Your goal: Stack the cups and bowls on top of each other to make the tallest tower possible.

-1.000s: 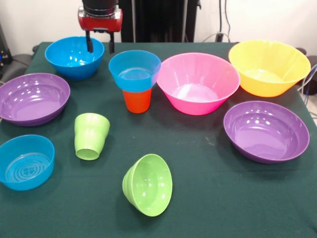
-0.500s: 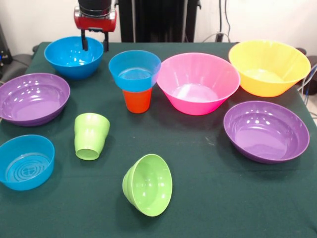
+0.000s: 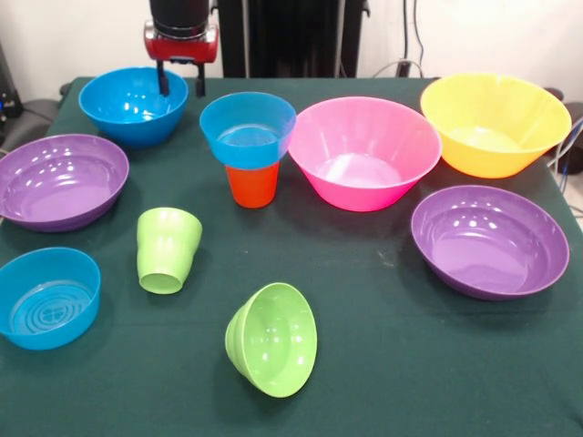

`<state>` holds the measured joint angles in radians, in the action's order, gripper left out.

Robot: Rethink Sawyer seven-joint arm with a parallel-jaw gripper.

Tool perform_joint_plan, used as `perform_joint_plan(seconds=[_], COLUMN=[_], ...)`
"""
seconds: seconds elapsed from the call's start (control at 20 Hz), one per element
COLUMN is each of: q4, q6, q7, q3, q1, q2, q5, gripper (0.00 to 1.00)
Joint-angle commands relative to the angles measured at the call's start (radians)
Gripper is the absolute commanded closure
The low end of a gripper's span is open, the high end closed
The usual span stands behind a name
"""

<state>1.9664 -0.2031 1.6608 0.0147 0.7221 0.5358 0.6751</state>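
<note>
My gripper (image 3: 181, 84) hangs at the table's far left. It is open, with one finger inside and one outside the right rim of a blue bowl (image 3: 127, 105). A second blue bowl (image 3: 248, 127) sits on the upright orange cup (image 3: 252, 185), forming a short tower. To its right are the large pink bowl (image 3: 364, 150) and the yellow-orange bowl (image 3: 495, 123). Purple bowls sit at left (image 3: 59, 179) and right (image 3: 489, 238). A third blue bowl (image 3: 47, 296), the lime green cup (image 3: 168, 248) and a small lime bowl (image 3: 273, 339) tipped on its side lie nearer the front.
The green cloth table (image 3: 383, 364) has open cloth at the front right. The robot's dark pedestal (image 3: 282, 36) stands behind the far edge. Cables (image 3: 569, 146) hang at the right edge.
The gripper shifted left, then came back right, ending slightly lower. Its fingers stayed wide open. The far-left blue bowl slid slightly to the left.
</note>
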Motion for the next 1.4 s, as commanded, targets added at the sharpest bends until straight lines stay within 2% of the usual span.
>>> perform_joint_plan(seconds=[0.05,0.5,0.55,0.8,1.35,1.4], q4=[-0.01,-0.011,-0.01,-0.013,-0.037,-0.028], q6=[0.081,0.118,0.105,0.085,-0.065,-0.093], q7=[0.1,0.099,0.091,0.08,0.026,0.016], q3=[0.034,0.014,0.018,0.018,0.071,0.08], q1=[-0.055,-0.069,-0.066,-0.065,-0.052,-0.049], q2=[-0.072,-0.069,-0.066,-0.05,0.014,0.044], q5=[0.037,0.039,0.031,0.021,-0.044,-0.057], gripper=[0.0,0.0,1.0,1.0,1.0,1.0])
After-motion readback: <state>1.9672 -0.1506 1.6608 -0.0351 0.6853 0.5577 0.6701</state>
